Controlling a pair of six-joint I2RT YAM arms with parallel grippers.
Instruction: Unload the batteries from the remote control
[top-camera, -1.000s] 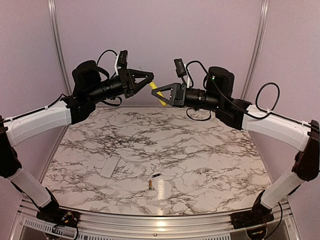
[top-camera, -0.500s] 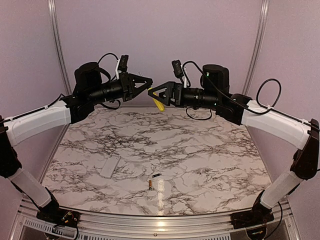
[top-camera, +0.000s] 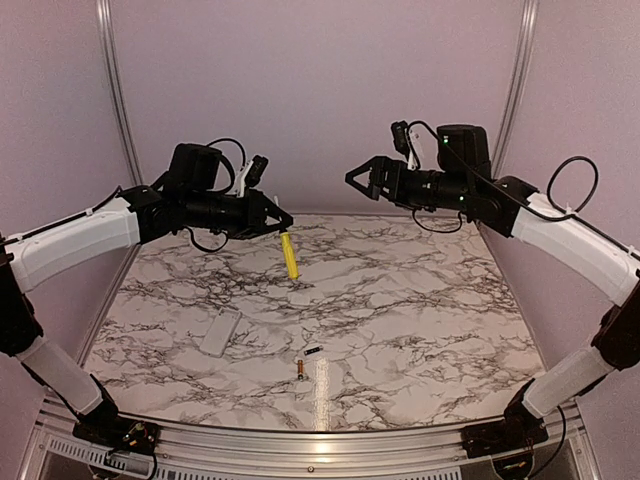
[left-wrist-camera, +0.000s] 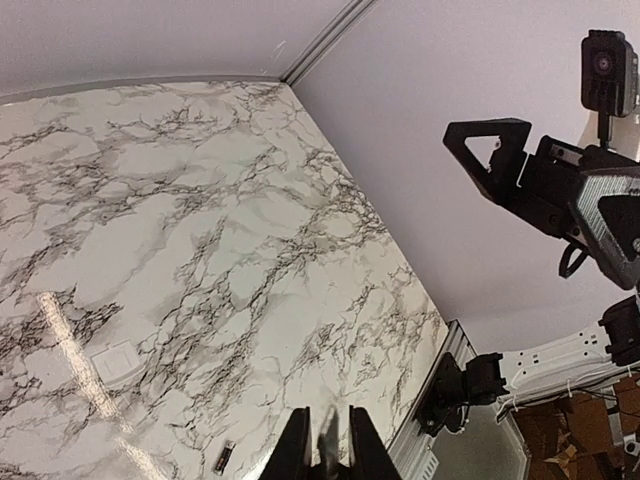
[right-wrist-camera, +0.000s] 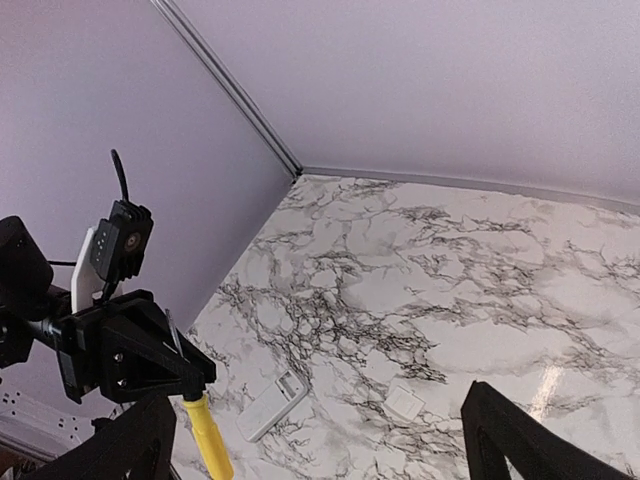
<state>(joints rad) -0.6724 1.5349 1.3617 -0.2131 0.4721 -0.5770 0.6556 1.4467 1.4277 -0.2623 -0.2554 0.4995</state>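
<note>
left pincer (top-camera: 280, 224) is pinched nearly closed on the metal shaft of the yellow-handled screwdriver (top-camera: 290, 257), whose handle hangs downward over the desk (top-camera: 420, 300) toward 11 o'clock. right pincer (top-camera: 360, 180) hovers at about 1 o'clock, spread wide, holding nothing. remote control (top-camera: 217, 333) lies flat at 8 o'clock. near 6 o'clock, apart from it, the dark battery (top-camera: 313, 351) and the gold battery (top-camera: 300, 371) rest on the marble, the gold one nearer the edge.

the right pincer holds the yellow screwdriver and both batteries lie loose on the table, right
Not quite: the left pincer holds the yellow screwdriver; the right pincer is open and empty, as the top view shows. Both batteries do lie loose on the table.
</note>
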